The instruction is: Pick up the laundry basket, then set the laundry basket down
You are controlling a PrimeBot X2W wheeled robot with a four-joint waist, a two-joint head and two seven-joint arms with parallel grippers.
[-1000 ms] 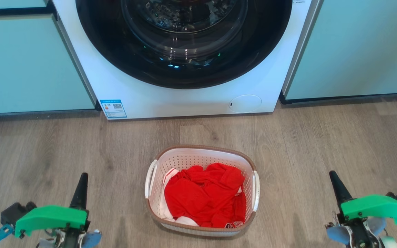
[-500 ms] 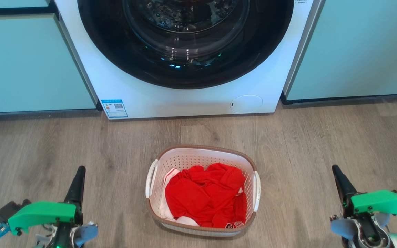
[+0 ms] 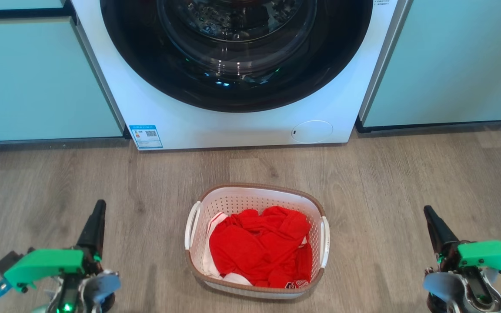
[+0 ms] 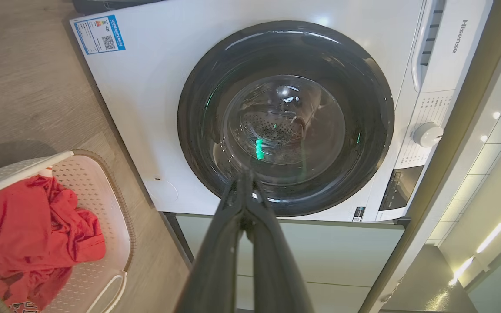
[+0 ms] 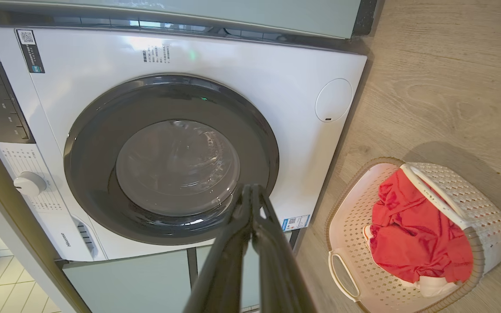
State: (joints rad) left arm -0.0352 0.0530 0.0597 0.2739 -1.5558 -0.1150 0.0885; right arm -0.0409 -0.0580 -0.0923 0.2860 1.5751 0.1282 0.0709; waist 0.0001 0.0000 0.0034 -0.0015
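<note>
Two claws hover above the wooden floor (image 3: pixel 146 187), one on each side of the laundry basket (image 3: pixel 250 201); at the far left, a pale green cabinet (image 3: pixel 37 78) stands ahead of the left gripper (image 3: pixel 98 209) and to its outer side; that claw points forward, a green block (image 3: pixel 41 265) on its wrist, and the left wrist view shows its two dark fingers (image 4: pixel 218 261) pressed together at the tips, gripping nothing; ahead of it and inward stands a white washing machine (image 3: pixel 242 128), a blue label (image 3: pixel 145 136) low on the corner nearest this claw, the round dark door (image 3: pixel 233 52) shut; the basket sits on the floor to the inner side of the left claw, well apart from it, about level with its fingers and short of the machine; its brown rim (image 3: pixel 255 186) runs round white perforated walls, and one white handle (image 3: pixel 191 226) faces each claw; a crumpled red garment (image 3: pixel 259 248) lies inside, with some white cloth (image 3: pixel 209 261) showing beneath it at the side nearer the left claw; the right gripper (image 3: pixel 431 215) lies well apart from the basket on the other side, also pointing forward, its fingers (image 5: pixel 226 269) closed tip to tip on nothing in the right wrist view; another pale green cabinet (image 3: pixel 450 61) stands ahead of it and outward.
</note>
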